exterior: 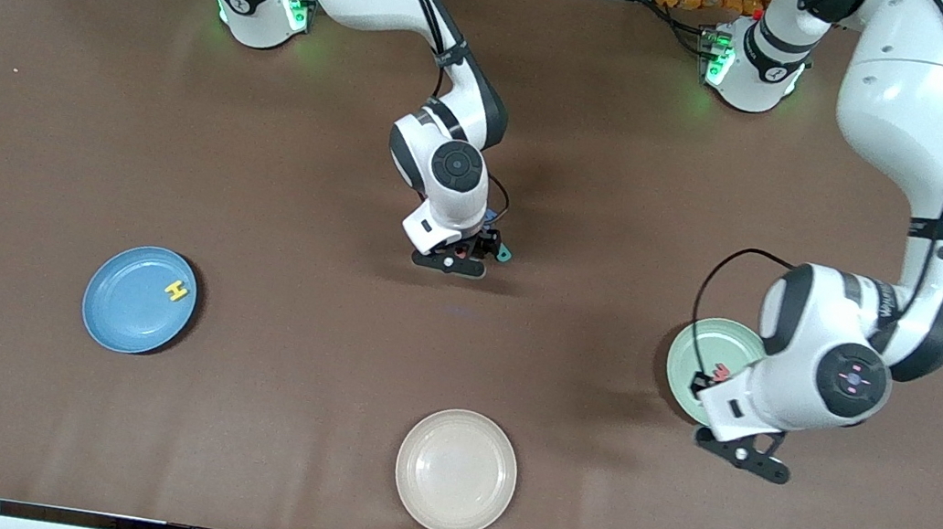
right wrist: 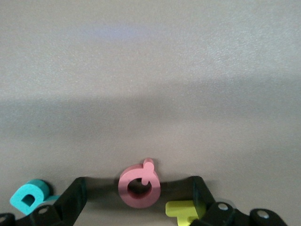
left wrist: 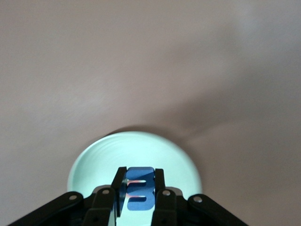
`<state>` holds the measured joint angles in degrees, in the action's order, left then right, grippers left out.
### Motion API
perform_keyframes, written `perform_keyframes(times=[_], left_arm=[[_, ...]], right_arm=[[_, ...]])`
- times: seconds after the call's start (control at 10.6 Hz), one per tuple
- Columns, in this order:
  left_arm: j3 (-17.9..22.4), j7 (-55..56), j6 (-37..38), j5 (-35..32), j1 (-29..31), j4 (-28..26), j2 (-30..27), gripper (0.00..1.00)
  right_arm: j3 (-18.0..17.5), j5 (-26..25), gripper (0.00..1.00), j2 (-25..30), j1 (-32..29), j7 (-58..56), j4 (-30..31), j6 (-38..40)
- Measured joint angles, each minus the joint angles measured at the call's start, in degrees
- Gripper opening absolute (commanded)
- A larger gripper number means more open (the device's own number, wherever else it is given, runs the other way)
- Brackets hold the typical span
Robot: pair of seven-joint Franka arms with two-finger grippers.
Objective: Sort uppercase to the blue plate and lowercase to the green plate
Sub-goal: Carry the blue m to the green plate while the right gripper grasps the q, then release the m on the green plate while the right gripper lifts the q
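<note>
left gripper: over green plate, jaws clenched on blue m | right gripper: low at mid-surface, jaws released, straddling red Q; teal R and a yellow letter just beside | yellow H: on blue plate | red w: on green plate | cream plate: nearest the front camera

The whole table is taken in from a high camera facing the robots, while close downward views are given from each wrist, the green plate and the red Q being shared with the front view.
</note>
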<state>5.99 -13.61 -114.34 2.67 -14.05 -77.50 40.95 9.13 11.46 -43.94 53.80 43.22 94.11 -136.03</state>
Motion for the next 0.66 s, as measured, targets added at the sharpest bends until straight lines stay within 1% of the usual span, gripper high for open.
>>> perform_keyframes(times=[0.09, 0.19, 0.28, 0.38, 0.47, 0.56, 0.66], left_arm=[[-0.11, -2.92, -1.0, 0.0, 2.1, -2.41, 0.0, 0.0], [-0.2, -4.83, -3.45, 0.0, 3.51, -5.3, 0.03, 0.0], [-0.28, -5.48, -5.9, 0.0, 4.0, -8.07, 0.04, 0.0], [-0.45, -5.49, -7.62, 0.0, 3.94, -10.05, 0.04, 0.14], [-0.66, -5.49, -9.08, 0.0, 3.75, -11.39, 0.04, 0.45], [-0.75, -5.47, -10.46, 0.0, 3.48, -12.45, 0.04, 0.99], [-0.84, -5.45, -11.12, 0.0, 3.21, -12.97, 0.05, 1.0]], right_arm=[[0.0, 0.0, 1.0, 0.0, 0.01, 0.08, -0.01, 0.02], [0.0, 0.0, 0.94, 0.0, 0.01, 0.12, -0.02, 0.03], [0.0, 0.0, 0.26, 0.0, 0.03, 0.14, -0.03, 0.03], [0.0, 0.0, 0.0, 0.07, 0.06, 0.17, -0.11, -0.02], [0.0, 0.0, 0.0, 0.08, 0.07, 0.17, -0.17, -0.02], [0.0, 0.0, 0.0, 0.23, 0.08, 0.18, -0.35, 0.05], [0.06, 0.0, 0.0, 0.36, 0.08, 0.19, -0.49, 0.16]])
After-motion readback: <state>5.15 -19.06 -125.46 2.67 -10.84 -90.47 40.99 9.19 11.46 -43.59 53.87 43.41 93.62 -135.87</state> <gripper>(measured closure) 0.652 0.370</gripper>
